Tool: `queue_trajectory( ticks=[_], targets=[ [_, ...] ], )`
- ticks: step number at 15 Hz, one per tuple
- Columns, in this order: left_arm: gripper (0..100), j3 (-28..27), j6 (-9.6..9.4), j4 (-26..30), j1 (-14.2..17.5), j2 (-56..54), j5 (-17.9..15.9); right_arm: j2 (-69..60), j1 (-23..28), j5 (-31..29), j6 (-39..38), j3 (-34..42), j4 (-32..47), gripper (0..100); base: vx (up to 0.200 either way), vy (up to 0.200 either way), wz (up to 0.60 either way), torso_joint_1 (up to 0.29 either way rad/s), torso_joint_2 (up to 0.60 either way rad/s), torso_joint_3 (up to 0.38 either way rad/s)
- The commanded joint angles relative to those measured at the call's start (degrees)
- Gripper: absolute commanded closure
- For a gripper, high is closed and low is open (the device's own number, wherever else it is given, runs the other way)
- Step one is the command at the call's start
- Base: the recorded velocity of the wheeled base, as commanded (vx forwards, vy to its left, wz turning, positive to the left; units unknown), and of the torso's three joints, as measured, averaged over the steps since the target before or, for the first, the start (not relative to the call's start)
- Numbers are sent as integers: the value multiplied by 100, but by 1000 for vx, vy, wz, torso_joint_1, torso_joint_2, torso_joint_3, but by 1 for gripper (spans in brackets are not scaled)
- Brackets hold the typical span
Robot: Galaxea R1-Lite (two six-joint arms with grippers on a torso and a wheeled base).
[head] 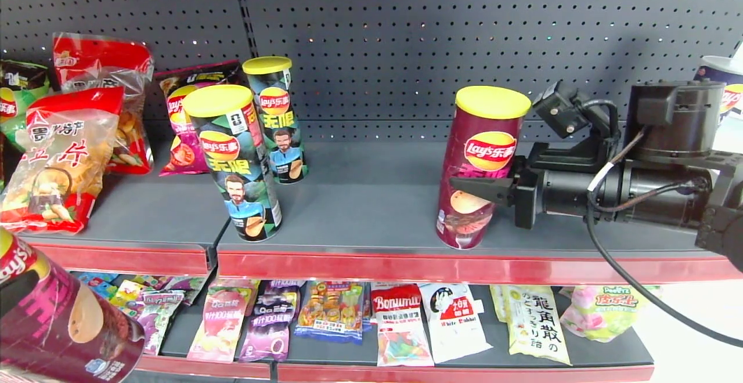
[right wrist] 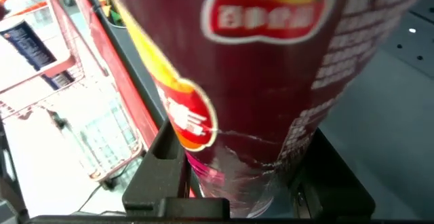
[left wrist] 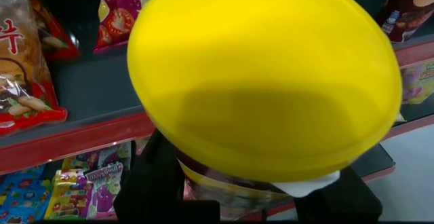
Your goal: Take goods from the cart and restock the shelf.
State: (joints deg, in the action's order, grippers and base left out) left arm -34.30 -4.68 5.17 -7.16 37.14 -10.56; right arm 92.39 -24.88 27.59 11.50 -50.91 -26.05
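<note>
Maroon with a yellow lid, the left can (head: 55,319) lies tilted, closest to the head camera and below the shelf's (head: 371,209) left end. The left gripper (left wrist: 247,197) is clenched on it, a dark finger (left wrist: 152,183) on either side of the body beneath the wide lid (left wrist: 264,75).

The right arm reaches in level from the right end of the shelf, wrist horizontal. The right gripper (head: 464,188) grasps the right can (head: 484,162) at mid-height, with one finger (head: 482,188) across its front. This can is also maroon, with a yellow lid and a red-and-yellow badge. It stands upright just behind the shelf's red front edge, right of the middle. In the right wrist view its body (right wrist: 271,68) sits between the fingers, with the cart (right wrist: 61,95) on the floor beyond.

Left of middle, the front dark can (head: 235,159) stands near the front edge, leaning slightly. The back dark can (head: 277,119) is behind it. Snack bags (head: 69,151) crowd the left end. Under the shelf, a lower shelf (head: 609,351) holds a row of flat packets (head: 400,325). A grey pegboard (head: 441,29) forms the back.
</note>
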Motion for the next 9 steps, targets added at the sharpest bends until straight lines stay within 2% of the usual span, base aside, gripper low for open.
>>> queue_trajectory(
  ticks=[1, 5, 9],
  targets=[
    [100, 11, 2, 2, -5, 12, 1, -28, -26, -8, -16, 99, 12, 100, 0, 0, 0, 0, 0, 0],
    [100, 11, 2, 2, 4, 12, 1, -55, -412, -245, -438, 28, 4, 100, 0, 0, 0, 0, 0, 0],
    [100, 20, 2, 2, -5, 3, 1, -2, -412, -201, -394, 37, 4, 100, 0, 0, 0, 0, 0, 0]
  ],
)
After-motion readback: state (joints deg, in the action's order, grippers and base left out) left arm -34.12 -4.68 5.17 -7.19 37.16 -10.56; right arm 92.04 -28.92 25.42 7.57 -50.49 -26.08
